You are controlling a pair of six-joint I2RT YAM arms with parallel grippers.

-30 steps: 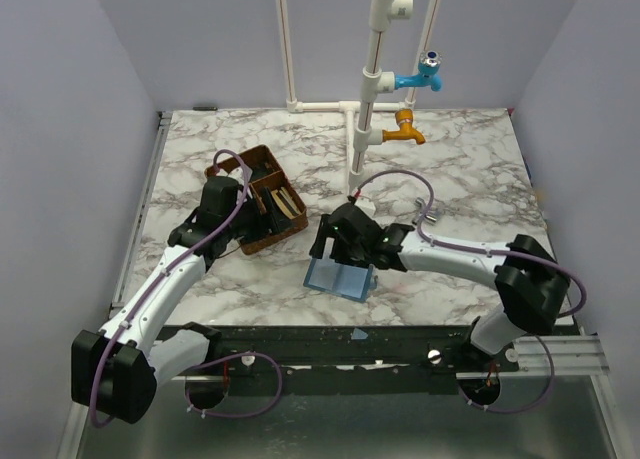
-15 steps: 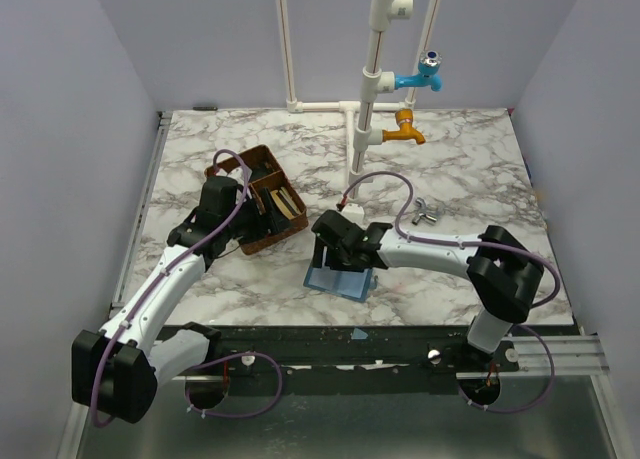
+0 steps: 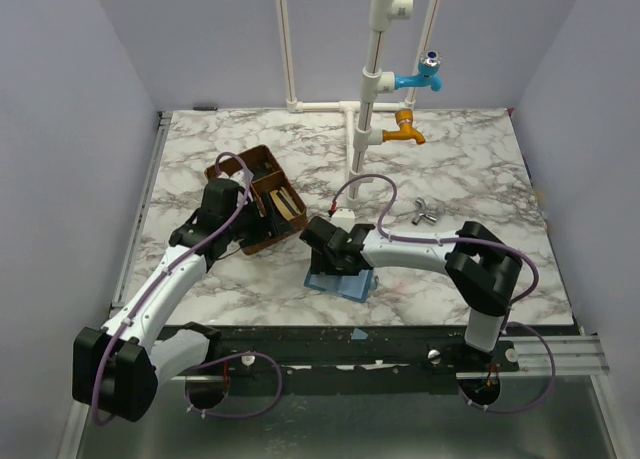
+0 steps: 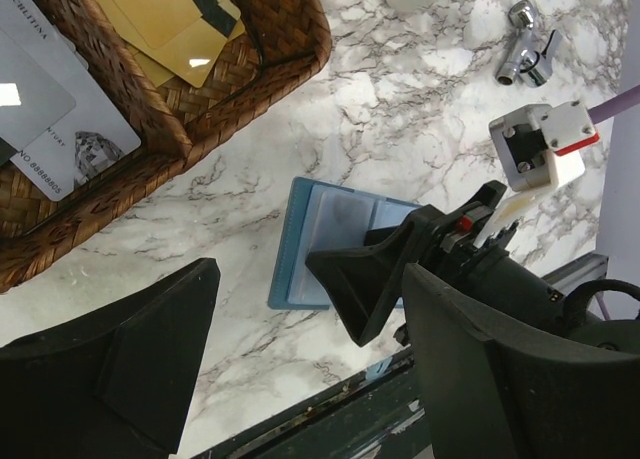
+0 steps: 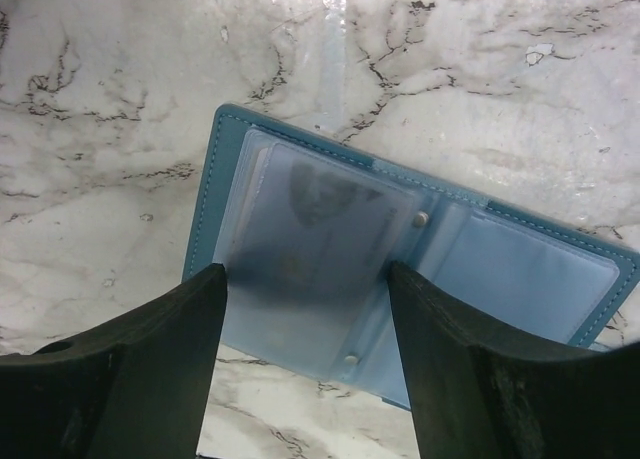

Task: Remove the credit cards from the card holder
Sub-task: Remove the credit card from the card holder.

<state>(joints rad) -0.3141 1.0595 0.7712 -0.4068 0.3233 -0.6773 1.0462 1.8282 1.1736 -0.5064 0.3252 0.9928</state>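
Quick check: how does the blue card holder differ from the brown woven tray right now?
The card holder is flat, blue and lies open; the tray is brown, woven, with raised walls and a divider. The card holder has clear plastic pockets; the tray holds loose cards. The right pincer, open, is poised over the card holder, not the tray. Both rest on the marble table.

Plain lilac walls [image 3: 70, 99] enclose a white marble-veined table [image 3: 470, 159]. White pipes [image 3: 370, 89] rise from its far edge.
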